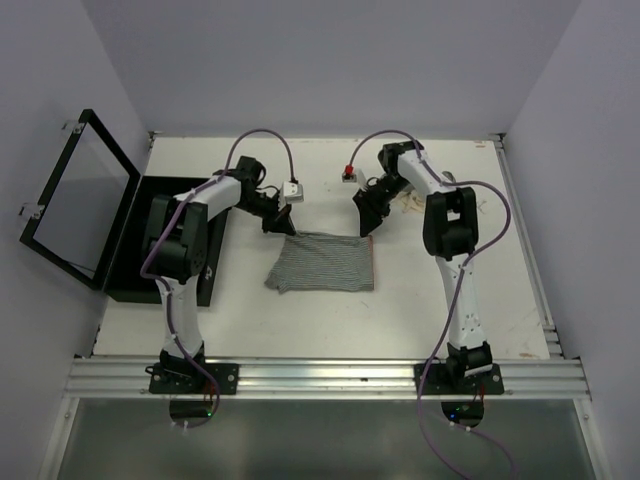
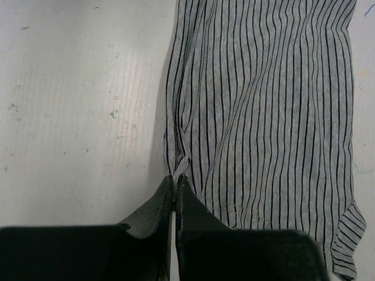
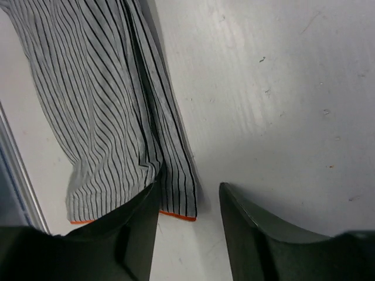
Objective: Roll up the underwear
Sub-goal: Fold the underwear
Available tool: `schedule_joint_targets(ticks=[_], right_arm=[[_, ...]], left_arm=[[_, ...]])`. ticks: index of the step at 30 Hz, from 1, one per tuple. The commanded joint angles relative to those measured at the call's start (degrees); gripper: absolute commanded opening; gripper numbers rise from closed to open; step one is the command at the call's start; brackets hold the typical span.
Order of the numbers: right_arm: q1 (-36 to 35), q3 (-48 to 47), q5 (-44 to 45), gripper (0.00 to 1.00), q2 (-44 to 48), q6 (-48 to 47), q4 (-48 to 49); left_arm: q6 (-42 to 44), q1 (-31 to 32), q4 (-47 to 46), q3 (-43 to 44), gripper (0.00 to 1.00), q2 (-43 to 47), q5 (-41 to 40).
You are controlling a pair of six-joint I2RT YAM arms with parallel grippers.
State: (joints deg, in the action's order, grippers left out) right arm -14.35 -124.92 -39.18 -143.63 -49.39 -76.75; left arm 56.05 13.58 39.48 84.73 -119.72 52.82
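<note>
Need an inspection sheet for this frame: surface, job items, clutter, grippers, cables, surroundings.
Surface: white table, lightly scuffed.
Job's things: one striped grey underwear, lying flat mid-table, not rolled.
Clutter: black box at the left, lid open.
Grippers: left gripper shut on the underwear's edge; right gripper open at its other far corner.
Cables: purple cables loop above both arms, off the cloth.
Surroundings: plain walls; metal rail along the near edge.
</note>
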Motion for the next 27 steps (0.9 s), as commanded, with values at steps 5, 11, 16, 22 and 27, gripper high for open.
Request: schedule_joint_targets(ticks=[5,11,16,22,27], right_arm=[[3.89,-6.12,-7.22,0.65,-6.04,8.07,-10.16],[4.68,-0.42,-8.81,0.74,-4.47,8.43,-10.98],[4.33,9.78,-2.76,0.70,-0.16,11.59,-1.92],[3.36,11.19,-0.29,0.65,-0.77,10.45,-1.48],[3.19,9.70,-0.37,0.53,-2.17,10.01,-0.24]], left_arm=[[-0.42,0.04,-2.13,1.84,0.00,-1.39,0.53],[-0.94,-0.05,-2.39,1.85,0.00,-1.83,0.88],[-1.30,0.04,-2.39,1.93,0.00,-1.74,1.06],[-1.30,0.04,-2.04,2.20,0.00,-1.92,0.97],[-1.91,0.04,-2.04,2.37,0.00,-2.27,1.06]])
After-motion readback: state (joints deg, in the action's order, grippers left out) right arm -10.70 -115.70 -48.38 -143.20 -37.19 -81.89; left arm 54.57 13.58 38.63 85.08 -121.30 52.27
